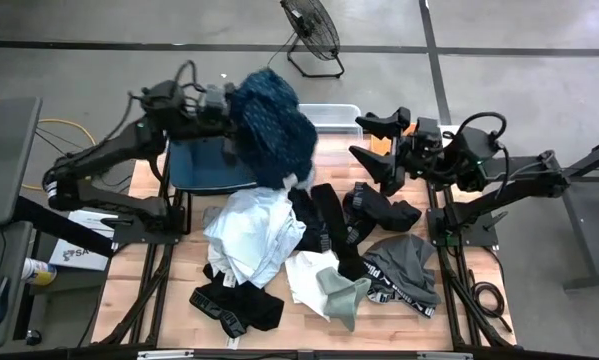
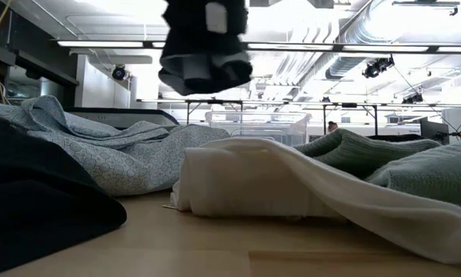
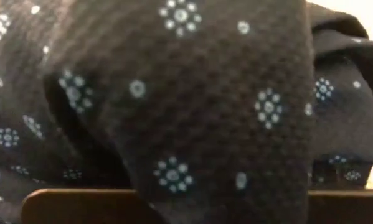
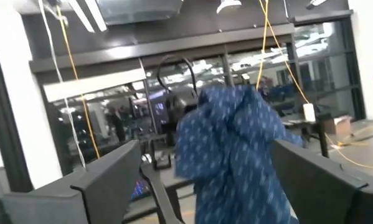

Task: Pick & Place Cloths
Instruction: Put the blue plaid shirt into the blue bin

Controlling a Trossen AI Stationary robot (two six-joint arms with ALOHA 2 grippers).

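Note:
A navy patterned cloth (image 1: 271, 125) hangs bunched from my left gripper (image 1: 229, 103), above the far side of the table beside the navy bin (image 1: 204, 165). It fills the left wrist view (image 3: 186, 93) and also shows in the right wrist view (image 4: 236, 149). My right gripper (image 1: 362, 138) stands open and raised at the far right, pointing at that cloth, with nothing between its fingers (image 4: 105, 180). Other cloths lie heaped on the table: a pale blue one (image 1: 251, 235), black ones (image 1: 234, 305), a white one (image 1: 307, 275) and a grey one (image 1: 404, 262). My left gripper is shut on the navy patterned cloth, coming at it about level from the table's left. The cloth itself covers the fingers, so the part held does not show. It hangs slack in a bunch (image 4: 223, 124) below and beyond the gripper, lifted off the table.
A clear tub (image 1: 329, 112) stands at the far edge between the two grippers. A floor fan (image 1: 312, 35) is beyond the table. In the low view the pale blue cloth (image 2: 99, 154), a white cloth (image 2: 276, 177) and a grey-green cloth (image 2: 384, 154) lie across the tabletop.

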